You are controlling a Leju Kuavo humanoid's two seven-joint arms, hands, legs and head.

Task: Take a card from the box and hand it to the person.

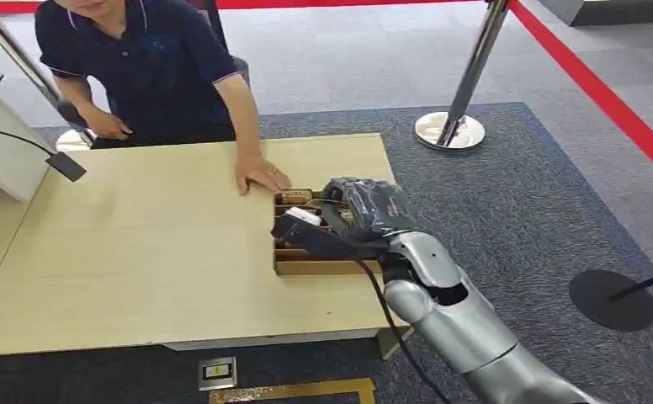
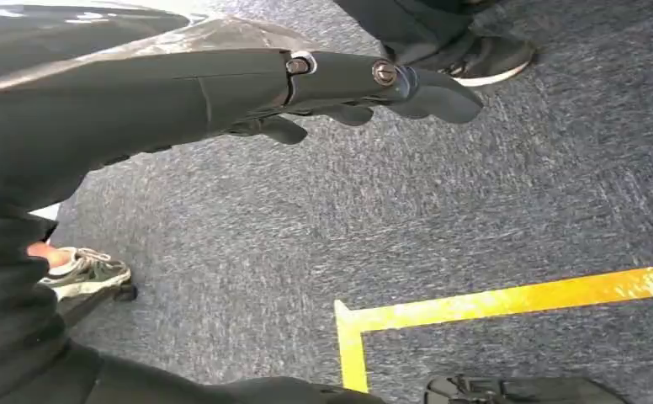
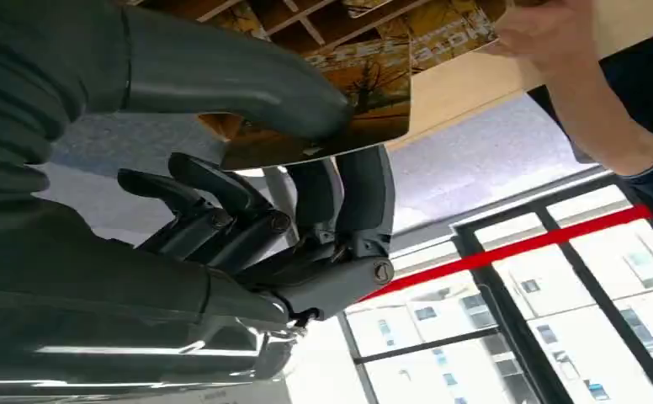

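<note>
A shallow wooden box with dividers sits at the table's right edge, with cards standing in its slots. My right hand hovers over the box. In the right wrist view the thumb and fingers pinch a card printed with an orange-brown picture, with the box's compartments just behind it. The person sits at the far side of the table, one hand resting flat on it just beside the box's far left corner. My left hand hangs over blue carpet with straight fingers, holding nothing.
The light wooden table is bare to the left of the box. A black device on a cable lies at its left. A chrome stanchion with red tape stands beyond the table, and a round black base lies on the carpet at right.
</note>
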